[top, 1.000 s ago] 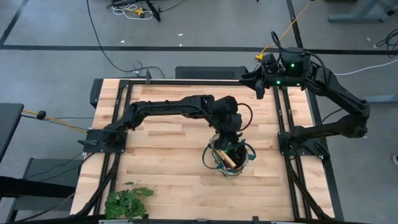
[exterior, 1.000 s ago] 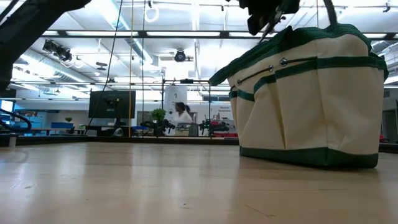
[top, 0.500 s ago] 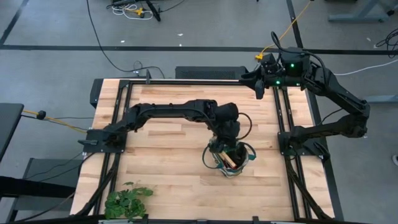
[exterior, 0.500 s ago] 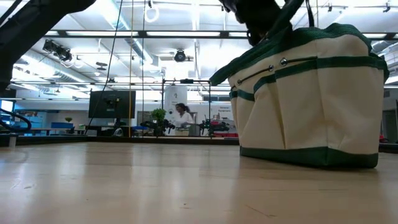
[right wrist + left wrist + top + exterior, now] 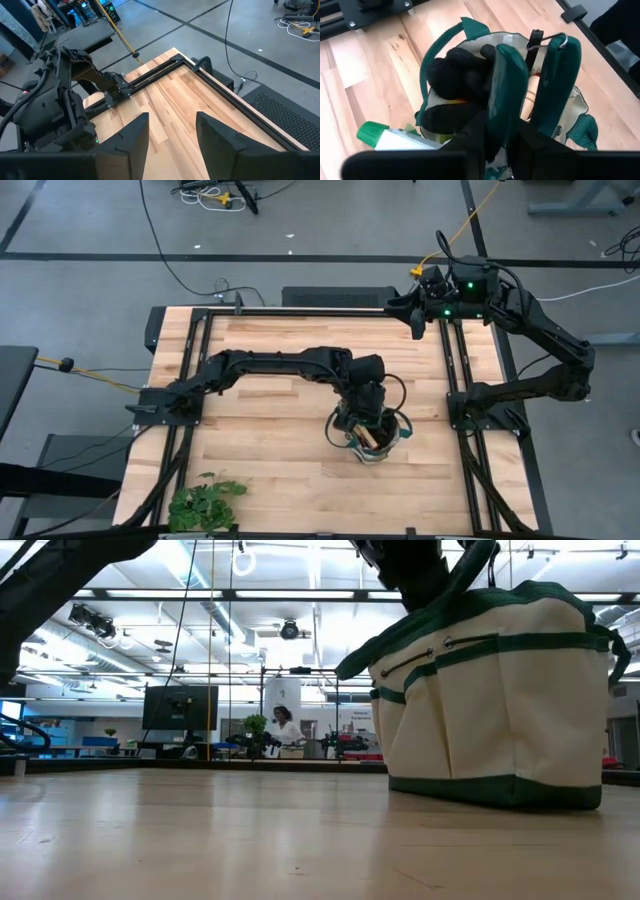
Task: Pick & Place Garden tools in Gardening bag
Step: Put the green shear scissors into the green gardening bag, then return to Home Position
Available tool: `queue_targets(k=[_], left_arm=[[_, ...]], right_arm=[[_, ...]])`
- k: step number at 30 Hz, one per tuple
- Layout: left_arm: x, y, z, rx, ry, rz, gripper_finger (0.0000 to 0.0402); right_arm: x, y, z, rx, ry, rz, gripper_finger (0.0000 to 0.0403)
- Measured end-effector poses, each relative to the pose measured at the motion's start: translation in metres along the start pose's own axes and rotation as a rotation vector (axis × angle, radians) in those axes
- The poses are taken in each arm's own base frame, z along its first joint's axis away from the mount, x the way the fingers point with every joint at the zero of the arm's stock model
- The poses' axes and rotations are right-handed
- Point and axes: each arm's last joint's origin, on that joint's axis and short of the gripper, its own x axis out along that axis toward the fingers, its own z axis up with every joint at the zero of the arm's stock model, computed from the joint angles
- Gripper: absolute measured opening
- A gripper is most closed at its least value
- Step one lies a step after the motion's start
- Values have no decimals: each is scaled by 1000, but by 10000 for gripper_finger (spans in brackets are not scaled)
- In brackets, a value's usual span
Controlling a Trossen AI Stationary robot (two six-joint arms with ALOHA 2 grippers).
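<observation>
Green-handled pruning shears (image 5: pixel 530 85) are gripped by the left tool (image 5: pixel 492 145) inside the gardening bag (image 5: pixel 495 700) on the worktop (image 5: pixel 260 440); the right tool (image 5: pixel 170 135) is held open above the far edge.

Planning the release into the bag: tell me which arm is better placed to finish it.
Left. The left gripper is directly over the gardening bag, lowering the green-handled pruning shears into its opening. The right gripper waits at the table's far edge, jaws open and empty, well away from the bag.

Two matte-black jointed arms; green status lights on right arm (image 5: pixel 520 310); left arm (image 5: pixel 280 365) with black cable loop.
</observation>
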Motion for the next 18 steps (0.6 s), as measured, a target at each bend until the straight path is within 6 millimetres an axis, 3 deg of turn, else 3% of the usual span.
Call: queue_targets(k=[7,18], left_arm=[[0,0,0,1,3,-1,115],[-1,-2,2,7,-7,3,125]], right_arm=[[0,0,0,0,0,0,165],[0,0,0,-3,0,0,165]])
